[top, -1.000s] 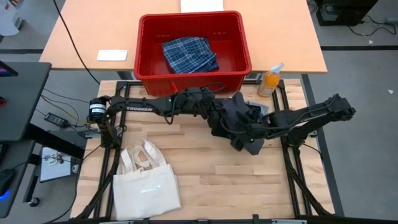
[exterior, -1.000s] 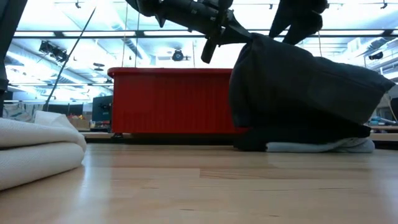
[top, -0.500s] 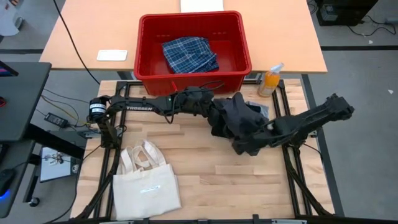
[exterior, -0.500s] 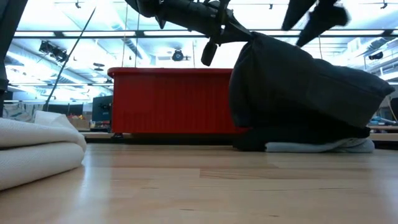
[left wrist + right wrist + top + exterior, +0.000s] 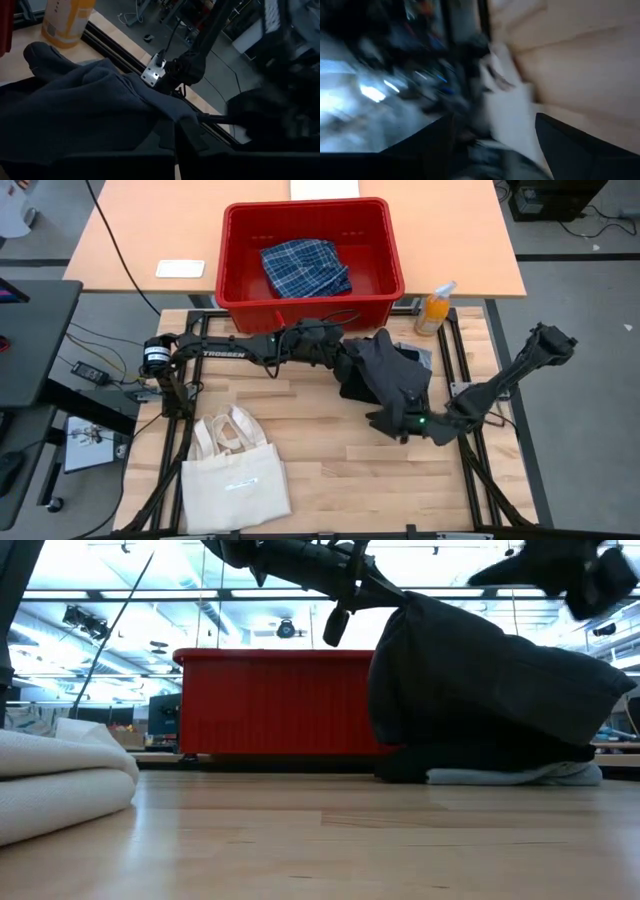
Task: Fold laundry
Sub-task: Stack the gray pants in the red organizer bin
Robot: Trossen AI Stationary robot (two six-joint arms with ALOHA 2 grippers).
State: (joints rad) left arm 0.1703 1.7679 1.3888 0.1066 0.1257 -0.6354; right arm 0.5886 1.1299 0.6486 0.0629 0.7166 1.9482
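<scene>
The left gripper (image 5: 352, 365) pinched the dark garment (image 5: 385, 375), lifted over the counter (image 5: 330, 470) near the red bin (image 5: 232, 275). The right gripper (image 5: 400, 423) hung by its near hem; I couldn't tell its jaws. Best grab that corner squarely, then spread it flat.

Pale wood worktop (image 5: 330, 470), smooth and faintly shiny. Dark garment (image 5: 385, 375) of soft matt cloth. Glossy red plastic basket (image 5: 235, 275). Cream canvas bag (image 5: 235, 485).
</scene>
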